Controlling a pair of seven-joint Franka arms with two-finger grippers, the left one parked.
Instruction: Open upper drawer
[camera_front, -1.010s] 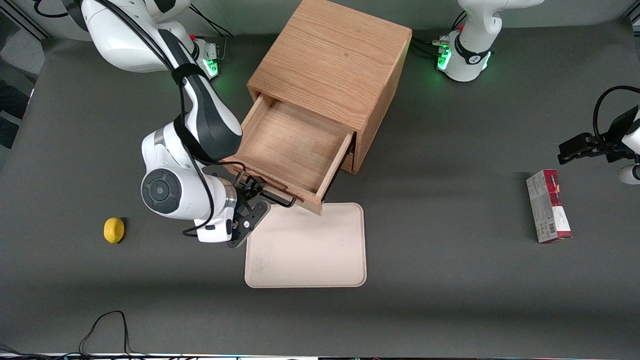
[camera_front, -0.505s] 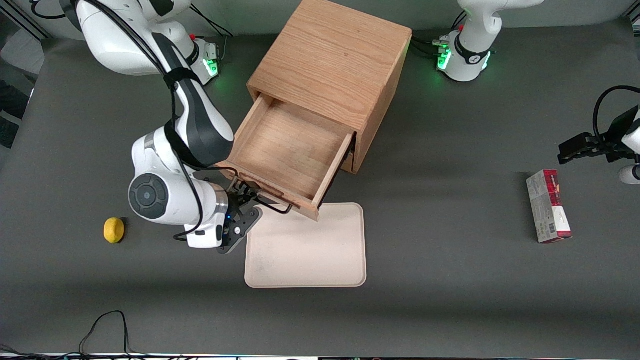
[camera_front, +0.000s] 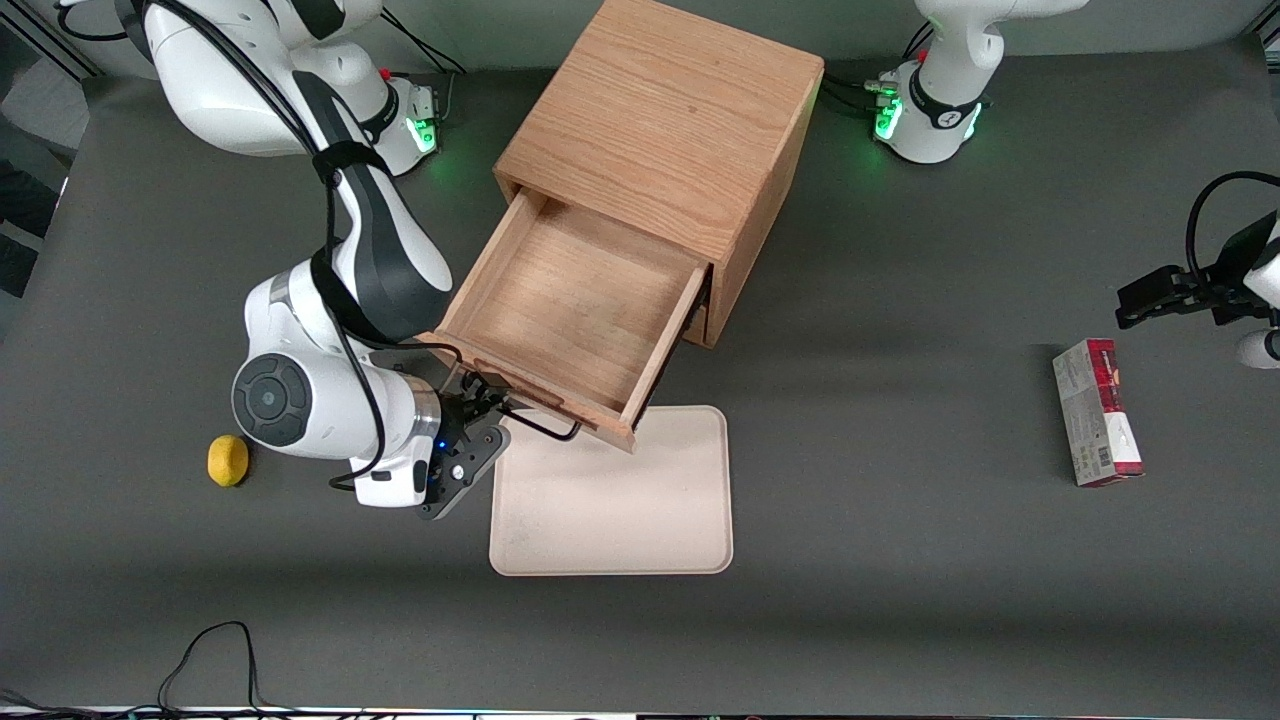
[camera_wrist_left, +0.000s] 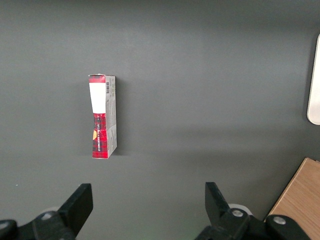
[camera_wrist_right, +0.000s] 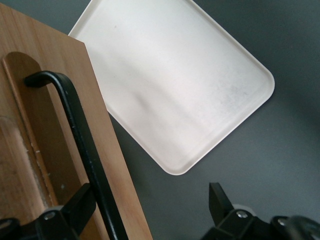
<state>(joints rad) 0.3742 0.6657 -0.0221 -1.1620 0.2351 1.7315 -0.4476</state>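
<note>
The upper drawer (camera_front: 573, 310) sticks far out of the cabinet (camera_front: 665, 150), hard wood that slides, best held by its thin black handle (camera_wrist_right: 85, 155), where the gripper (camera_wrist_right: 150, 210) sits wide open.

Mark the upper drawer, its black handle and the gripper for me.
upper drawer (camera_front: 575, 300): front view, on its bare wooden floor.
black handle (camera_wrist_right: 80, 130): right wrist view, on the bar's middle.
gripper (camera_front: 487, 402): front view, at the handle, midway between the fingertips.
</note>
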